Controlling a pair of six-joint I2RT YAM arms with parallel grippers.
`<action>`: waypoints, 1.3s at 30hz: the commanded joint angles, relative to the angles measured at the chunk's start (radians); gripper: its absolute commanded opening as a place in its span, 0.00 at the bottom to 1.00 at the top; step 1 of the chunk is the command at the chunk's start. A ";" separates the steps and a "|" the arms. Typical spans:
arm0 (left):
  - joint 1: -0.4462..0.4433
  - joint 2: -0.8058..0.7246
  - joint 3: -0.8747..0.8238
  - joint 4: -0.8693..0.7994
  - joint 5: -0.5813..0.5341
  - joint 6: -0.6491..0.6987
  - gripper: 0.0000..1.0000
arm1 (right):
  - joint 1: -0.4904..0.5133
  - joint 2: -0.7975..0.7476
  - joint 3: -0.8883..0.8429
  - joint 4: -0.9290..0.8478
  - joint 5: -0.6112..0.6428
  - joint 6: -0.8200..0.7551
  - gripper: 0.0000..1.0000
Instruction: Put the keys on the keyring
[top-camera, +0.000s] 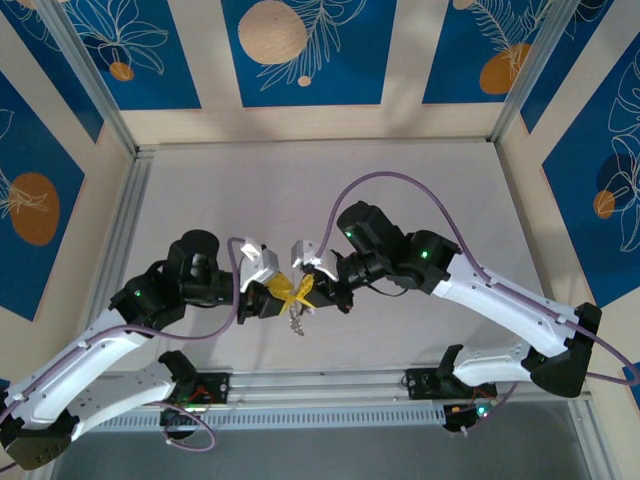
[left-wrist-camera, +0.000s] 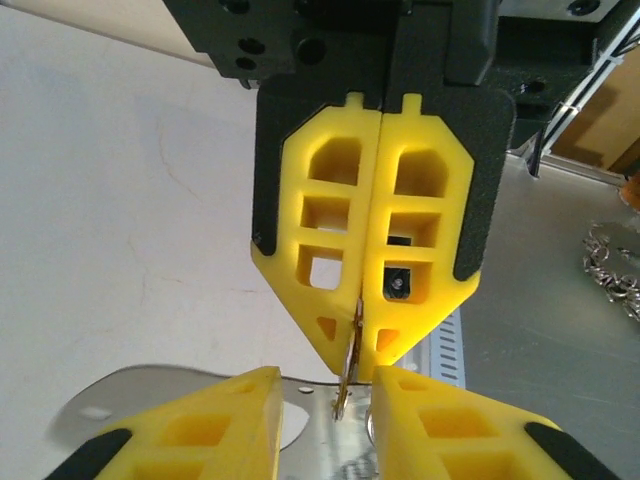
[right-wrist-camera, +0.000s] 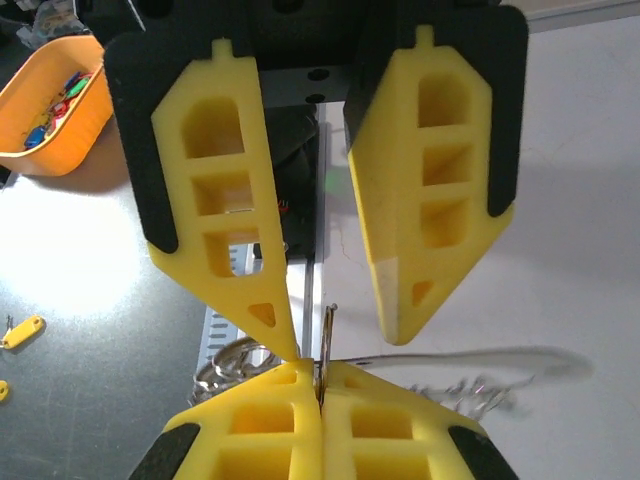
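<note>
Keyring (right-wrist-camera: 327, 335) is showing edge-on as a thin metal strip above the near middle of the pale bench (top-camera: 300, 190). Left arm (top-camera: 100, 350) and right arm (top-camera: 500, 295) are bending inward and meeting there tip to tip. Right pincer (right-wrist-camera: 321, 378) is pressing its yellow fingers together on the strip's lower end. Left pincer (right-wrist-camera: 345, 340) is standing spread, facing it, one finger on each side of the strip and one tip close against the right pincer's tip. An orange bowl (right-wrist-camera: 72, 130) of coloured pieces (right-wrist-camera: 55, 100) is sitting well off to the side on a grey surface (right-wrist-camera: 100, 300), a yellow tag (right-wrist-camera: 22, 332) lying nearer. Keys (right-wrist-camera: 470, 392) are showing as a small silvery chain just beyond the right pincer, its fingers partly hiding them.
</note>
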 joint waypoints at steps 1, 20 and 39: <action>-0.012 0.012 0.030 0.018 0.034 0.022 0.25 | 0.009 -0.005 0.035 0.011 -0.071 -0.019 0.00; -0.013 -0.044 -0.039 0.163 0.006 -0.040 0.00 | -0.016 -0.092 -0.124 0.170 -0.095 0.112 0.16; -0.013 -0.098 -0.166 0.502 0.092 -0.191 0.00 | -0.093 -0.157 -0.279 0.368 -0.173 0.217 0.20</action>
